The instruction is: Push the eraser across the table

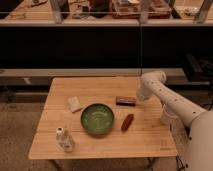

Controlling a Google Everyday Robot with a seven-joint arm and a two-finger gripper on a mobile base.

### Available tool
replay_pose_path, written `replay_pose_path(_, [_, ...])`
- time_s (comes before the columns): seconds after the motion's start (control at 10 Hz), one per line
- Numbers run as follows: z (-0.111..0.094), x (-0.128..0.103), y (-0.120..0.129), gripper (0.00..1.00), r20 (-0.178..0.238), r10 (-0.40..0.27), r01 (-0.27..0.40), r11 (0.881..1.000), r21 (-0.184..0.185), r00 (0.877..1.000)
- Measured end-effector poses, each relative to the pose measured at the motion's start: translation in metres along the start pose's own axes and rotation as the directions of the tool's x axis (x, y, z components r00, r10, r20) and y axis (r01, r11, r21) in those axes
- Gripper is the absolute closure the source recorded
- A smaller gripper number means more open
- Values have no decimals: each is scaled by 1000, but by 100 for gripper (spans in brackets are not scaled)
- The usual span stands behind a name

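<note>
The eraser (pixel 125 101), a small dark bar with a reddish-brown top, lies flat on the light wooden table (pixel 100 87), right of the middle and just behind the green bowl (pixel 97 119). My gripper (pixel 140 97) hangs from the white arm (pixel 165 97) that reaches in from the right. It sits low over the table, right beside the eraser's right end. I cannot tell whether it touches the eraser.
A red elongated oval object (pixel 127 122) lies right of the bowl. A pale beige block (pixel 74 104) sits to the bowl's left. A small white bottle (pixel 64 139) stands near the front left corner. Dark shelving runs behind the table.
</note>
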Motion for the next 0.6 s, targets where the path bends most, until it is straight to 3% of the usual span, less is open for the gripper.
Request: replay_pose_path(0.6, [12, -23, -9, 100, 72, 113, -111, 993, -26, 991])
